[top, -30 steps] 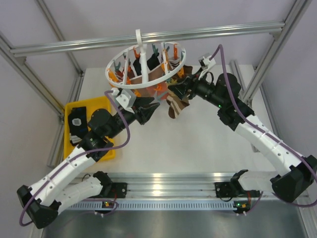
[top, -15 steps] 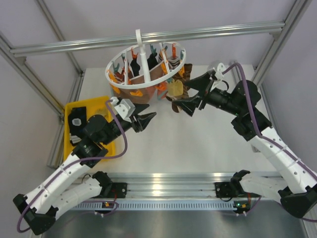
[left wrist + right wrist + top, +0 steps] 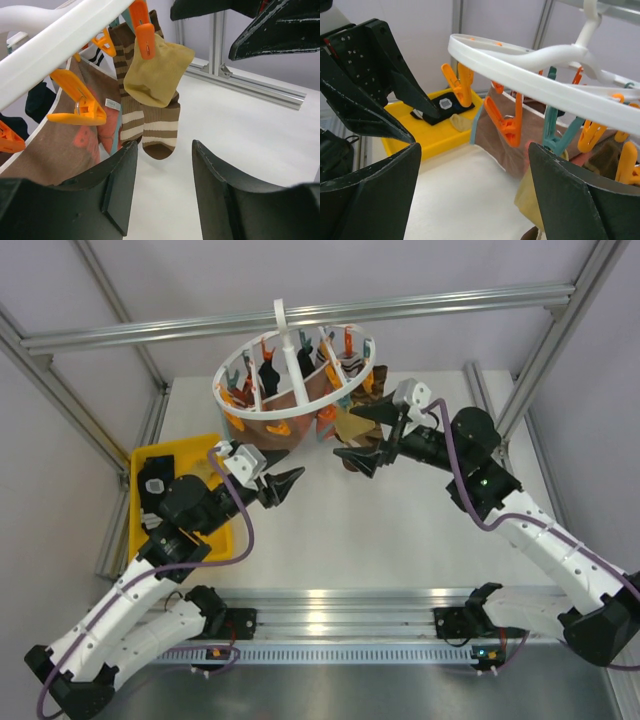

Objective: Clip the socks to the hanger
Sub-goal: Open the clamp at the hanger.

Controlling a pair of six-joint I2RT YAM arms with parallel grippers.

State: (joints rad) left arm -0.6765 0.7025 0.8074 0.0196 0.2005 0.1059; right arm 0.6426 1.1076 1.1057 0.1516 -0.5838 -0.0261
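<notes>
Both claws gape empty under the round white hanger (image 3: 65, 32), the left gripper (image 3: 285, 485) and right gripper (image 3: 358, 435) flanking its clipped brown-and-cream striped sock (image 3: 156, 131), while seemingly a dark sock (image 3: 153, 487) lies in the yellow tray (image 3: 186, 450).

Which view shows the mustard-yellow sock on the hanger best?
Left wrist: the mustard-yellow sock hangs close and whole from a teal clip, in front of a striped sock. Top external shows it small; right wrist catches only a sliver at the bottom edge.
</notes>
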